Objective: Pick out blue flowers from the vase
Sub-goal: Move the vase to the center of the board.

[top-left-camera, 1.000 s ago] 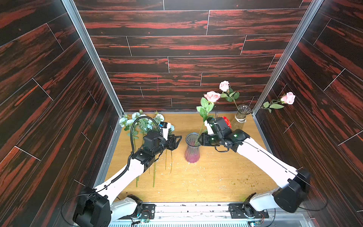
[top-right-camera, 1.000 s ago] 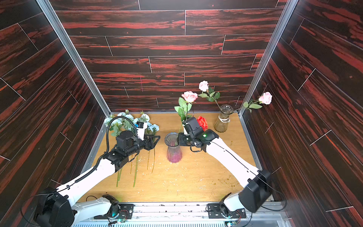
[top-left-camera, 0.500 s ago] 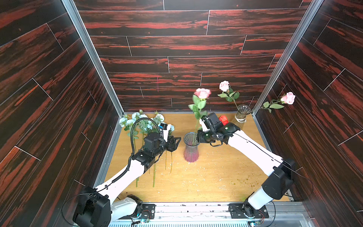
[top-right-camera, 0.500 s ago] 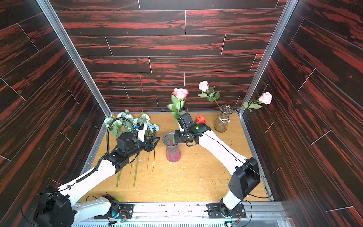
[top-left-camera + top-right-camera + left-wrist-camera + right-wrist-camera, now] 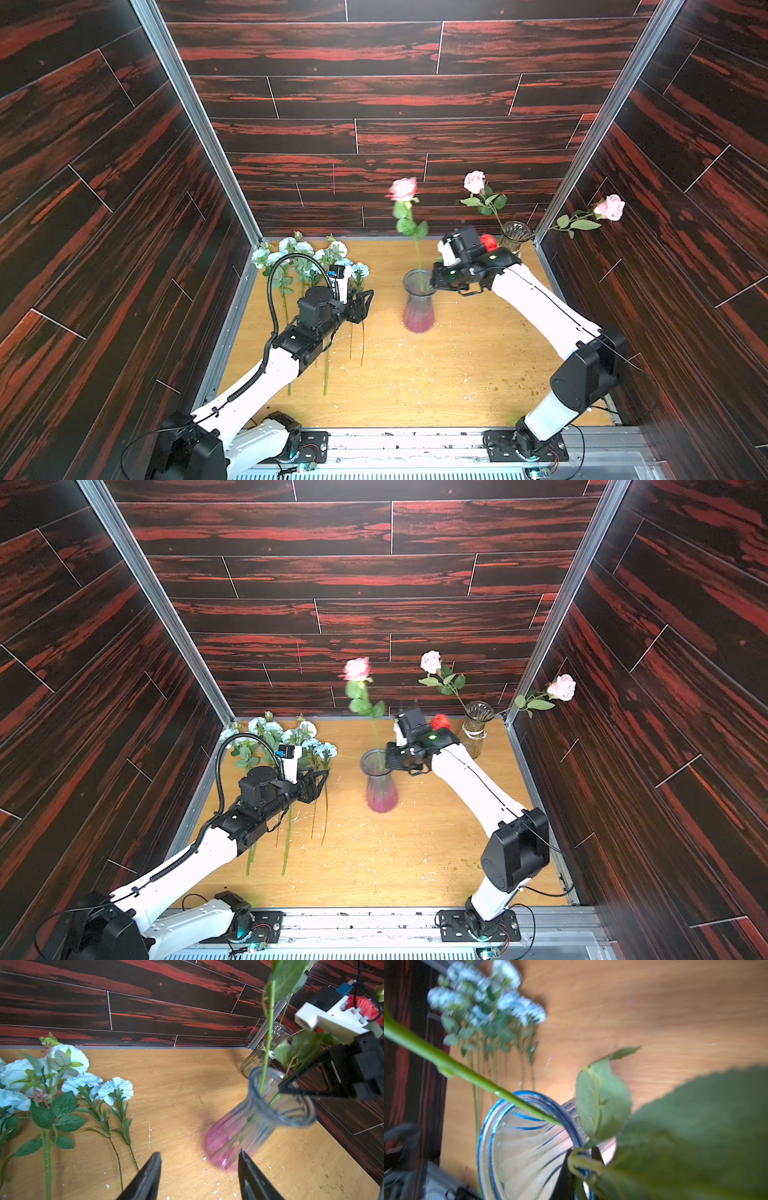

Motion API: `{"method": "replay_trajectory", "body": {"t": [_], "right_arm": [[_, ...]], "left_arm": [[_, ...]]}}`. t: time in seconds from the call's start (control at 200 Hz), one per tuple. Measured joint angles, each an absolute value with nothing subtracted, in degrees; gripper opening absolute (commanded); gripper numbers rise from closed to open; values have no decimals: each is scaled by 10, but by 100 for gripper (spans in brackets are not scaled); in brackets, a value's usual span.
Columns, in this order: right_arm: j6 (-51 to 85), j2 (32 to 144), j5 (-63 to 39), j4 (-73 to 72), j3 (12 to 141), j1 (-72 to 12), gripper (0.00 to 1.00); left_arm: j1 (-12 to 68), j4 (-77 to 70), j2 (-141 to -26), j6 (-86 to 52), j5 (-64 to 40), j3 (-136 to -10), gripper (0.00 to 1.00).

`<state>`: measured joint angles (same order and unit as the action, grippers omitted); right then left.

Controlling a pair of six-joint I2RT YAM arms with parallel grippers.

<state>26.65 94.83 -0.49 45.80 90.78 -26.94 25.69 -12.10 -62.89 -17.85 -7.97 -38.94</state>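
Top views, R gripper (image 5: pixel 434 282) outstretched, pinching rim of vase with pink rose (image 5: pixel 406 226), L gripper (image 5: pixel 366 306) agape

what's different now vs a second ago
The right gripper closed its jaws on the rim of the pink-bottomed vase, and the vase slid toward that gripper and looks tilted. The tall pink rose in it swung toward the blue flowers. Unchanged: those flowers lying on the table, the left gripper with jaws open, the clear vase in the corner.
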Motion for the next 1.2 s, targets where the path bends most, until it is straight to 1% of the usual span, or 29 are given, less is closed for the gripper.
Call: {"method": "replay_trajectory", "body": {"t": [0.195, 0.426, 0.556, 0.756, 0.817, 0.972, 1.007, 1.102, 1.202], "right_arm": [[245, 938, -10, 421, 887, -166, 0], [224, 959, -27, 368, 890, -79, 0], [220, 998, -51, 338, 917, -55, 0], [213, 1045, -71, 304, 957, -51, 0], [211, 1055, -76, 299, 966, -50, 7], [201, 1066, -82, 298, 980, -48, 29], [197, 1066, -81, 298, 980, -48, 37], [188, 1066, -80, 300, 987, -47, 52], [182, 1059, -80, 306, 988, -47, 62]], "left_arm": [[257, -121, -629, -178, -72, -383, 60], [257, -125, -629, -177, -67, -383, 60], [257, -127, -631, -177, -65, -383, 60], [257, -134, -642, -177, -64, -383, 60], [257, -134, -645, -177, -64, -383, 60], [257, -134, -649, -176, -63, -383, 60], [257, -134, -649, -176, -63, -383, 60], [257, -133, -648, -175, -59, -383, 61], [257, -130, -639, -173, -52, -383, 62]]}}
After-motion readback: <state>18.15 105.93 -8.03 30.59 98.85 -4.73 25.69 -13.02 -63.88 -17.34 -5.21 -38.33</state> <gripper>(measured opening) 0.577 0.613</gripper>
